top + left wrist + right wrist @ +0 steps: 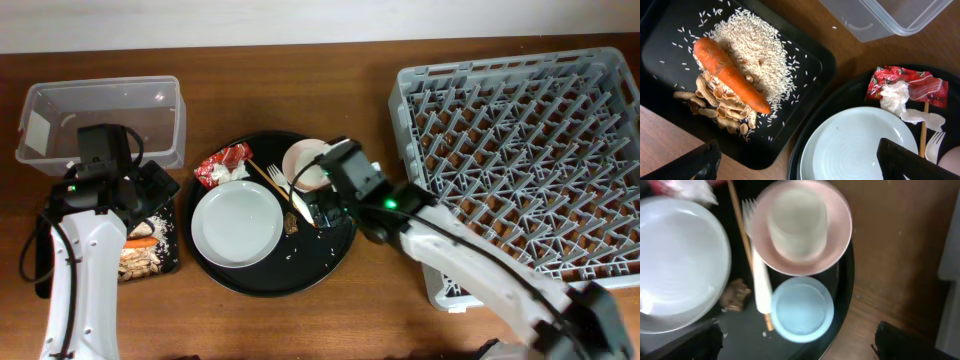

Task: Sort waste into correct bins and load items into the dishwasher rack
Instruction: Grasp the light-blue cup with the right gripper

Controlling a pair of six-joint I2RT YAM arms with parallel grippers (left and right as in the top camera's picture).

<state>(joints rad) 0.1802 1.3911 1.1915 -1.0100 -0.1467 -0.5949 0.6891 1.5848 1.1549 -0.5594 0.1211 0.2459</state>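
Note:
In the left wrist view, an orange carrot [730, 75], white rice [755, 45] and beige scraps [715, 102] lie in the flat black tray [807, 65]. The red-and-white wrapper [907, 85] with tissue [895, 97] lies beside the pale plate [855, 145]. My left gripper [800, 165] is open and empty between the two trays. In the right wrist view, the pink bowl [837, 245] holds the white cup [797, 225]. The blue cup [802, 310], white fork [760, 285] and brown lump [735, 295] lie nearby. My right gripper [797, 347] is open above the blue cup.
The clear tub [100, 120] stands at the back left. The dishwasher rack [520, 160] fills the right side. The round black tray [275, 275] sits in the middle with the plate [237, 224]. A wooden stick [740, 220] lies beside the fork.

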